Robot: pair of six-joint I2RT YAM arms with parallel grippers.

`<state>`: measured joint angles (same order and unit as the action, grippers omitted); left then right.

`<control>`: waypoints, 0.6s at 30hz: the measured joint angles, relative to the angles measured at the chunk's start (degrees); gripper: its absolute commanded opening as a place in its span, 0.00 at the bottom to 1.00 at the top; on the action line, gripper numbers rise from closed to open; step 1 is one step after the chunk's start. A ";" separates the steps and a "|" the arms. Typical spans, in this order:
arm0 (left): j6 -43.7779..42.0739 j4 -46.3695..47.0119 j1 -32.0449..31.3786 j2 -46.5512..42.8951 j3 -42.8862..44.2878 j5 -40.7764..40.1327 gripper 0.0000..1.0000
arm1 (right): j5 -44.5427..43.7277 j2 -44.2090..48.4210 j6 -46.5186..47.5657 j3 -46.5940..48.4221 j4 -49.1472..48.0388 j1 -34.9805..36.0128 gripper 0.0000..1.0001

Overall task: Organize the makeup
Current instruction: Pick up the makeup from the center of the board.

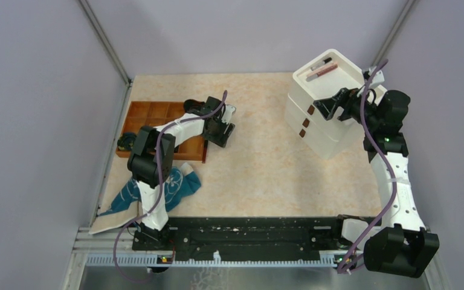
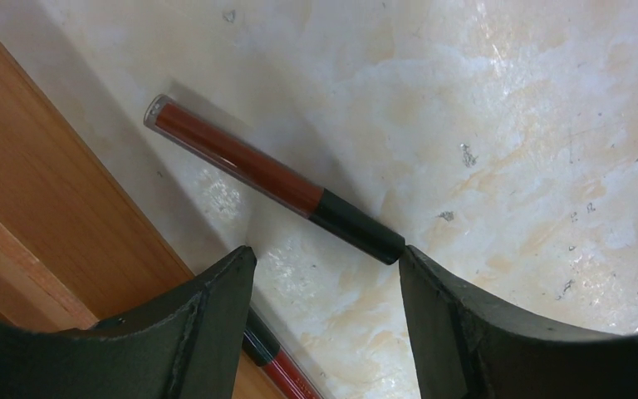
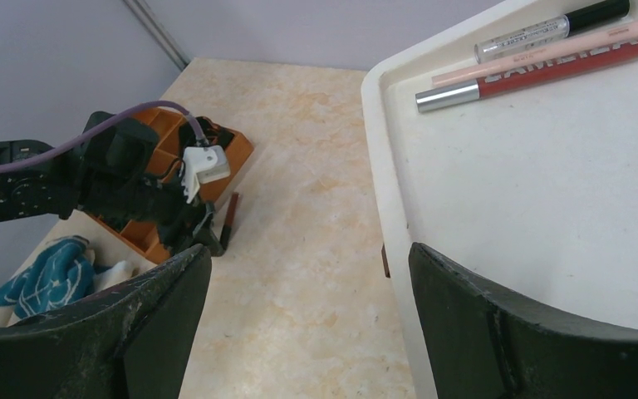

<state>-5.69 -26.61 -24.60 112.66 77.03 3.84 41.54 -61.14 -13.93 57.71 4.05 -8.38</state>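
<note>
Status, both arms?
Left gripper jaws open, over dark red lip tube lying on table beside wooden organizer. Right gripper jaws open above white drawer unit, three tubes on top. Nothing blocking the tube.

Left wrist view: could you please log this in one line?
left hand open at dark red tube; right hand open by white tray; three tubes in tray

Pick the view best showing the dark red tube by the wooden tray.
Left wrist: the dark red tube lies close, black cap clear. Right wrist shows it small, far; top external does not show it.
</note>
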 measured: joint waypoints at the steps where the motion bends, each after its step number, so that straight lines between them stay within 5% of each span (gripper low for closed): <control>1: 0.02 0.00 0.11 0.28 0.42 0.07 0.71 | 0.02 0.02 0.00 0.00 -0.02 0.00 0.88; 12: 0.61 -0.02 0.63 3.08 4.46 1.66 0.83 | 0.20 0.02 0.15 0.00 -0.11 0.00 0.88; 18: 1.57 0.09 0.76 3.93 5.68 1.75 0.82 | 0.22 0.02 0.44 0.00 -0.11 0.00 0.88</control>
<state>-4.12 -26.52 -23.83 116.60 82.72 5.58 41.76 -61.12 -13.50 57.71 3.95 -8.38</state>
